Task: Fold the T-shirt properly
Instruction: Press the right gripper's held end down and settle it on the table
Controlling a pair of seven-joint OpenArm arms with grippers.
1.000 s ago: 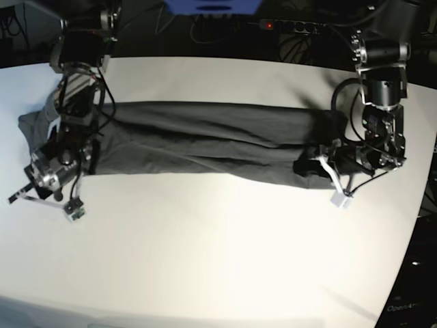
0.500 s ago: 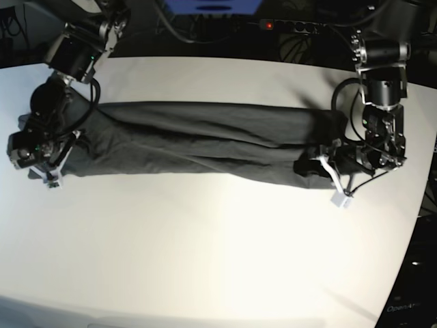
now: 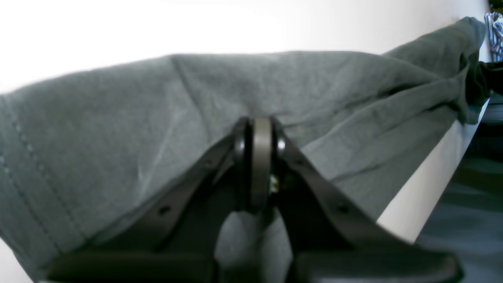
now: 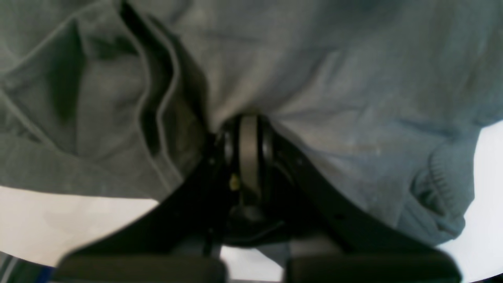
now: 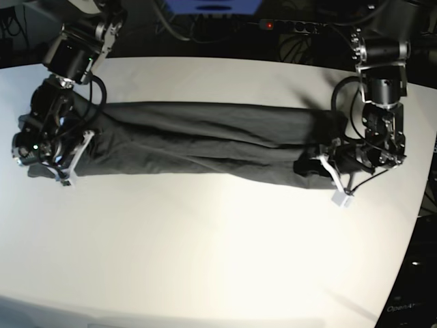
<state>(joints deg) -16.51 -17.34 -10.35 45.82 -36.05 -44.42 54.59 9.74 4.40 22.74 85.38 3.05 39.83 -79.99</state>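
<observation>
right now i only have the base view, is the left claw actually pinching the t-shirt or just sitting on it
Observer: In the left wrist view the left claw is shut, with the T-shirt fabric bunching right at its tips.
Operator: and the right one
Observer: The right wrist view shows the right claw shut too, its tips hovering above the cloth.
Operator: anything near that claw i cant see
Observer: Yes, a ribbed hem edge curls beside it, above the white table.
</observation>
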